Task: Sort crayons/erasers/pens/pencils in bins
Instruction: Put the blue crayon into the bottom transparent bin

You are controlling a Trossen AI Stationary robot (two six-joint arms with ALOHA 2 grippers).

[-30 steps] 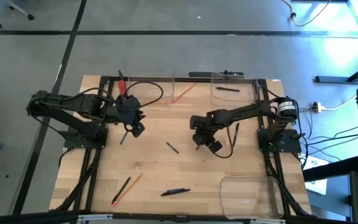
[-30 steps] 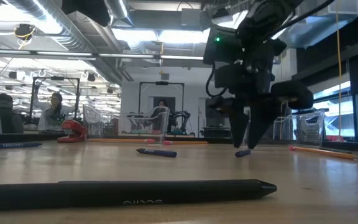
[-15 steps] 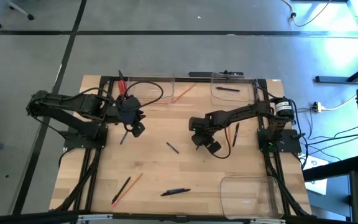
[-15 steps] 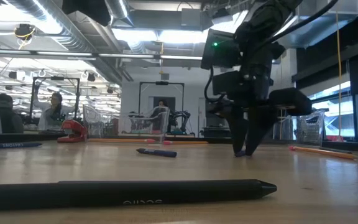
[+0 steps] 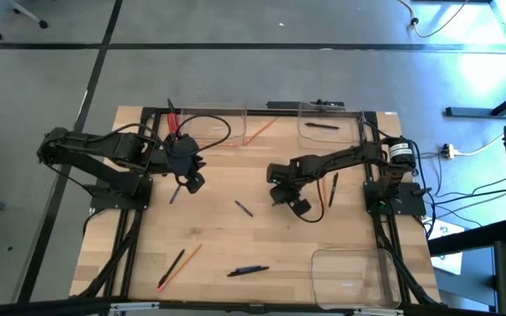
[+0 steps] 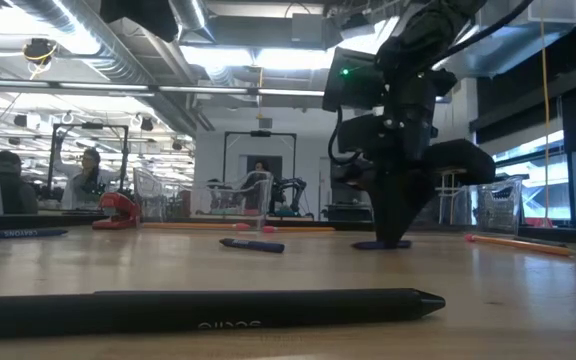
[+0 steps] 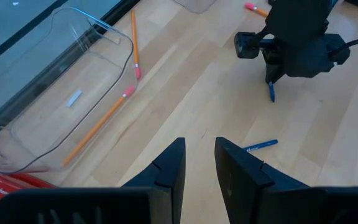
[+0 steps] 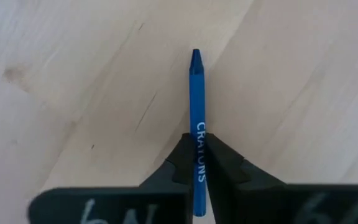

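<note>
My right gripper [image 5: 277, 195] stands at mid-table, fingers pointing down, shut on a blue crayon [image 8: 196, 106] that lies on the wood. In the low view the crayon [image 6: 376, 244] shows flat under the fingers. My left gripper [image 5: 190, 183] hovers left of centre, its fingers [image 7: 173, 168] slightly apart with nothing between them. Another blue crayon [image 5: 244, 208] lies between the arms. Two pencils [image 5: 257, 132] lie at the far clear bin [image 5: 213, 123]. A pen [image 5: 321, 125] rests in the far right bin [image 5: 330, 127]. My right gripper pinches the blue crayon between its two fingers, at the printed wrapper around mid-length [image 8: 199, 140]. The fingers come from above, pointing down, one on each long side. The crayon lies flat on the table, its tip [image 8: 196, 57] sticking out past the fingers.
A third clear bin [image 5: 350, 274] stands at the near right. A dark pen [image 5: 248, 270] lies near the front edge, a pen and pencil pair [image 5: 178, 265] at the near left, another pen [image 5: 334, 189] right of my right gripper. A red bar [image 5: 172, 118] sits far left.
My right gripper has shut its fingers from either side of the blue crayon onto it, shifting slightly toward the table's left. The crayon stays on the table.
</note>
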